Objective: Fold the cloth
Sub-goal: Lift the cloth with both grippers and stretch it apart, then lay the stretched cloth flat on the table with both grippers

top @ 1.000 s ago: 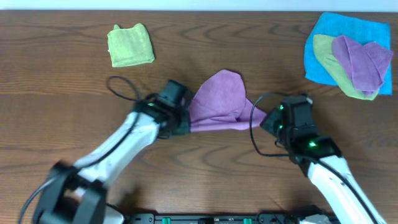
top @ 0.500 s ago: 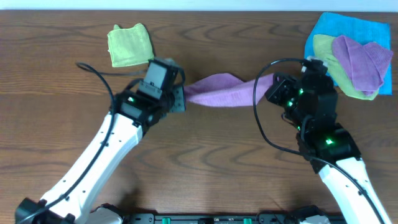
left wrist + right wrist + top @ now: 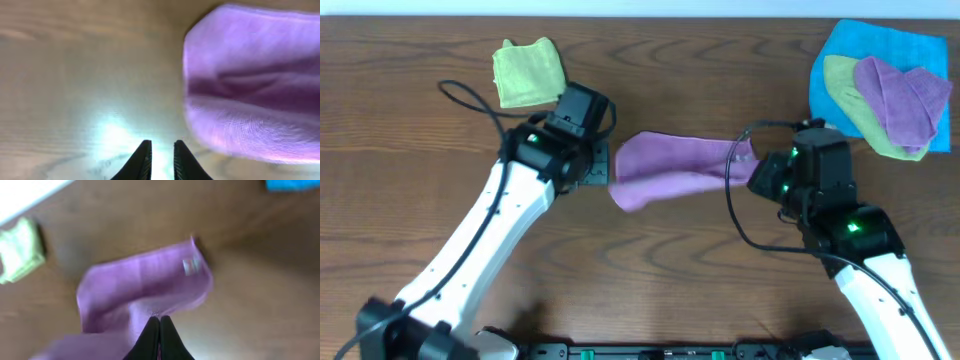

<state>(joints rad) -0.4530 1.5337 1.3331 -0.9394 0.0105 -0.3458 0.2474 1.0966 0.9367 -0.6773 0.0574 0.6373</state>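
Observation:
The lilac cloth [image 3: 672, 166] hangs folded over as a wide band across the middle of the table. My right gripper [image 3: 751, 166] is at its right end. In the right wrist view that gripper [image 3: 160, 318] is shut on the cloth [image 3: 145, 282], whose edge is pinched at the fingertips. My left gripper [image 3: 603, 166] sits just off the cloth's left end. In the left wrist view that gripper [image 3: 161, 145] stands a narrow gap open with bare table between the fingers, and the cloth [image 3: 250, 90] hangs free to the upper right.
A folded lime-green cloth [image 3: 530, 72] rests at the back left, close behind my left arm. At the back right, a blue cloth [image 3: 895, 45] carries a green cloth [image 3: 845, 95] and another purple one [image 3: 900, 100]. The table's far edge runs just behind them.
Half a second ago the cloth hung taut between both grippers. The left gripper has let go, and the left end is dropping toward the table. The right gripper moved slightly nearer.

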